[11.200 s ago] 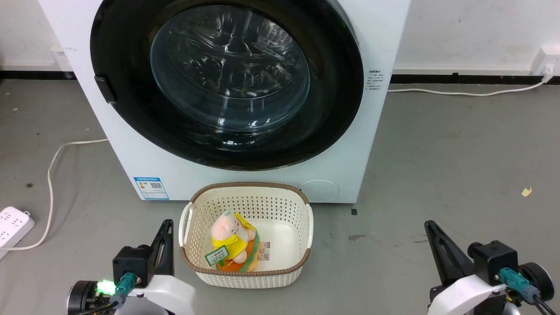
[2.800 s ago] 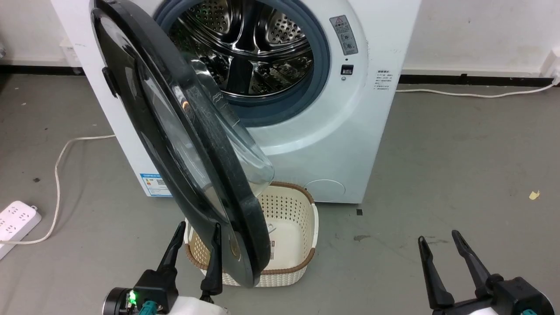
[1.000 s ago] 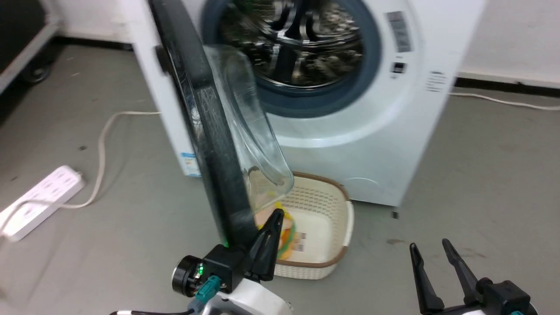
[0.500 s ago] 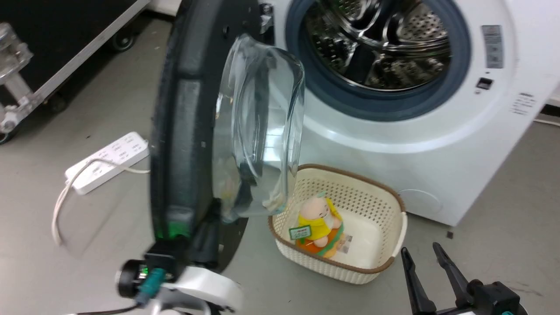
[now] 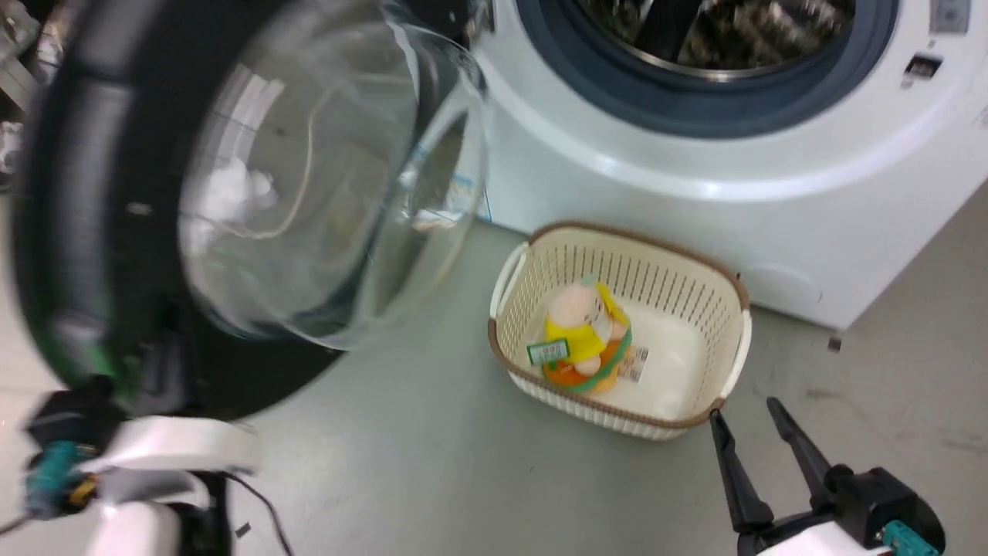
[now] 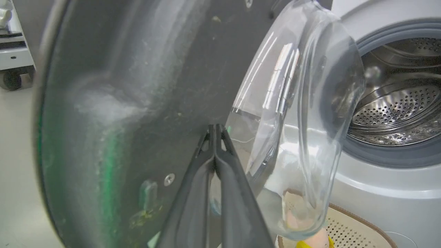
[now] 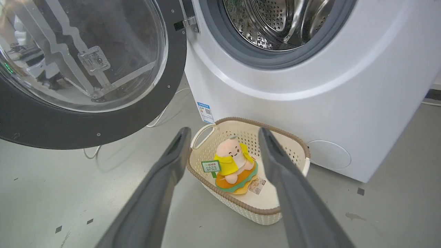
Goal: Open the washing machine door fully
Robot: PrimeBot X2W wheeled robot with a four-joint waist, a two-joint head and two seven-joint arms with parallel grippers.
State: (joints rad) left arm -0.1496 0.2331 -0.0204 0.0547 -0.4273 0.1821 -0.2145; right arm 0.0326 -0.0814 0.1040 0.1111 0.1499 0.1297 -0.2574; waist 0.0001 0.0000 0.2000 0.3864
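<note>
The washing machine door [image 5: 69,232] stands swung far out to the left, its black inner rim and bulging glass bowl [image 5: 332,177] facing me. The white washing machine [image 5: 695,208] has its grey-rimmed steel drum [image 7: 275,24] uncovered. In the left wrist view my left gripper [image 6: 215,128] is shut, its tips against the door's [image 6: 137,86] black inner face beside the glass bowl [image 6: 303,137]. Its white forearm [image 5: 170,452] shows low at the left below the door. My right gripper [image 5: 745,417] hangs open over the floor, apart from the door [image 7: 86,132].
A cream perforated basket [image 5: 695,278] with a plush toy [image 5: 583,332] sits on the floor before the machine [image 7: 327,86], just ahead of my right gripper [image 7: 224,132]. A white cable [image 7: 156,120] runs under the door. A wheeled cart [image 6: 13,62] stands at the far left.
The door has swung further open to the left, my shut left gripper going with it against its inner face. The head camera has turned left and down. The right gripper has opened.
</note>
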